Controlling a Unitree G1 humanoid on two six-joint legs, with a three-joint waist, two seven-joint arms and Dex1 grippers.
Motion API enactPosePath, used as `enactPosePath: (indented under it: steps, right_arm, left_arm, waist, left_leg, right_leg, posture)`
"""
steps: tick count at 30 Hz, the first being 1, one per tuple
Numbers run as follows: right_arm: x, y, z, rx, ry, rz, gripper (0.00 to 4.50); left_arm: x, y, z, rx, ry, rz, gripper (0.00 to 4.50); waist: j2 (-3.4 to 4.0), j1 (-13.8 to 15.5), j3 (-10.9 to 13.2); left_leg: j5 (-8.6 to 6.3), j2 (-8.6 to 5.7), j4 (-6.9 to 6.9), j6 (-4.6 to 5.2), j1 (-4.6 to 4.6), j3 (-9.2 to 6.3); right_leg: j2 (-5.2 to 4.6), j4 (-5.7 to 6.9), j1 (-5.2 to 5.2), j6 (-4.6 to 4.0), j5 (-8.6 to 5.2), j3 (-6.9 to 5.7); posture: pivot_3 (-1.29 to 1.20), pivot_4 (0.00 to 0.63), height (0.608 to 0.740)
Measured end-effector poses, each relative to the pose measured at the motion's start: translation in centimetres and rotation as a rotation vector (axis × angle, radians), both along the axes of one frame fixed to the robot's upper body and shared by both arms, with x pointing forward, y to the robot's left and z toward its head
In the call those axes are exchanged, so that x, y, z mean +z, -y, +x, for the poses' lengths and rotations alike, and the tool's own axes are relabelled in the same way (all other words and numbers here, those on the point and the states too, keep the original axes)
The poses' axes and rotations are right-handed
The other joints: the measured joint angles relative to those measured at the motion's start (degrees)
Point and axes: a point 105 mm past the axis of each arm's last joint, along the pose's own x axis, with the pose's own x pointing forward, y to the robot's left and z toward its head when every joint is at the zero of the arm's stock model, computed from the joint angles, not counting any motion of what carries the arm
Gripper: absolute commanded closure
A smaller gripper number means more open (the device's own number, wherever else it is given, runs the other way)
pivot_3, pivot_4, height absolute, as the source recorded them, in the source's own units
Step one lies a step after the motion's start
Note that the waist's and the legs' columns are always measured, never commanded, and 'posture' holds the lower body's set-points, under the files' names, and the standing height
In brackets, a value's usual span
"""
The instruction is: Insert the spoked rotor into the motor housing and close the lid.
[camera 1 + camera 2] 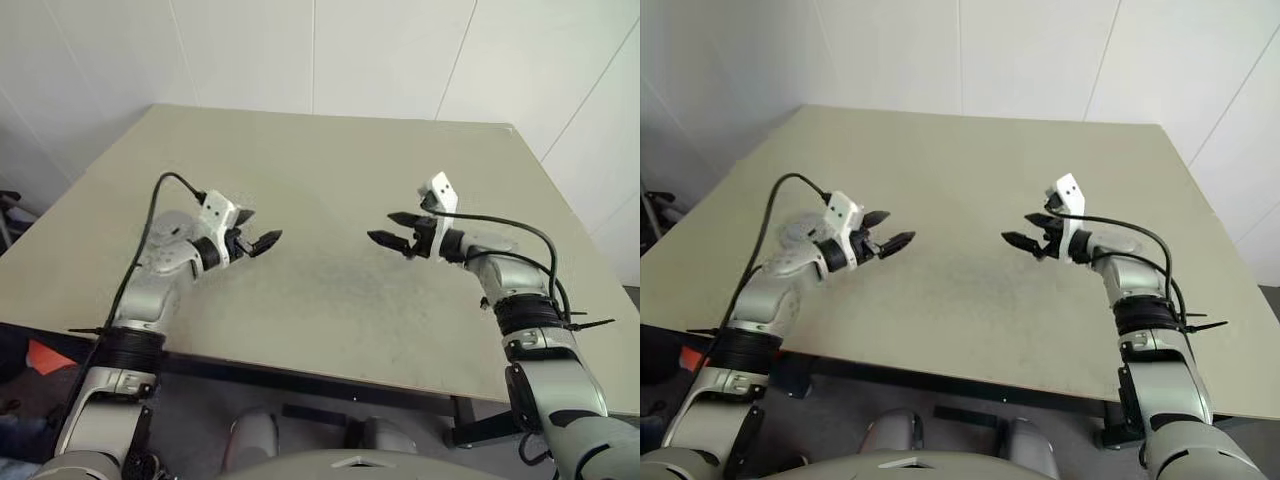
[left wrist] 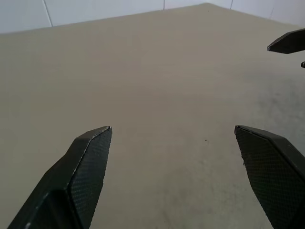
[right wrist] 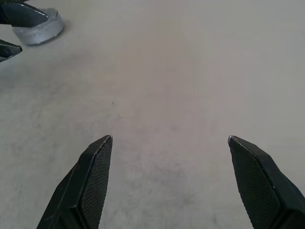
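Observation:
A short, thick round silver-grey metal piece (image 3: 42, 28), which I take for the motor housing (image 1: 792, 232), lies on the beige table (image 1: 330, 170) just behind my left wrist. The arm partly covers it and its inside is hidden. Another round grey part lies partly hidden behind my right wrist. My left gripper (image 1: 262, 228) hovers open over the table's left half, pointing right. My right gripper (image 1: 380, 226) hovers open over the right half, pointing left at it. Both are empty, with a wide gap of bare table between them.
White wall panels (image 1: 320, 50) rise behind the table's far edge. The table's front edge (image 1: 330, 375) runs close below both forearms. The right gripper's black fingertip (image 2: 286, 43) shows in the left wrist view.

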Motion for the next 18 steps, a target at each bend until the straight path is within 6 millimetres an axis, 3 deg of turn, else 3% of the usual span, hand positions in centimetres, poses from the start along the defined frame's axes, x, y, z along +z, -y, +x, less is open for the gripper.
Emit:
enactPosePath:
  steps: [3, 11, 18]
  right_arm:
    - [0.1, -0.1, 0.0, 0.008, 0.007, -0.002, 0.13]
    - [1.4, -0.3, 0.8, 0.012, 0.059, -0.013, 0.13]
    - [0.8, 0.3, 1.2, -0.024, 0.056, -0.032, 0.13]
  left_arm:
    - [-0.1, 1.1, -0.1, -0.020, 0.024, -0.004, 0.14]
    - [0.8, 1.8, 0.2, -0.043, 0.057, -0.005, 0.14]
    - [0.8, 2.3, 0.5, -0.049, 0.052, -0.011, 0.14]
  waist:
    - [0.05, 0.06, 0.02]
    - [0.05, 0.09, 0.02]
    - [0.06, 0.08, 0.03]
  left_leg:
    - [-0.12, 0.05, 0.37, 0.19, -0.09, -0.01]
    - [-0.14, 0.05, 0.46, 0.22, -0.04, 0.01]
    - [-0.14, 0.05, 0.47, 0.22, -0.06, 0.01]
  right_leg:
    - [-0.01, 0.10, -0.01, -0.01, 0.01, -0.01]
    - [-0.02, 0.19, 0.03, -0.03, 0.03, -0.01]
    - [-0.02, 0.19, 0.01, -0.04, 0.04, -0.01]
  posture:
    - [0.00, 0.000, 0.740]
    - [0.00, 0.000, 0.740]
    - [0.00, 0.000, 0.740]
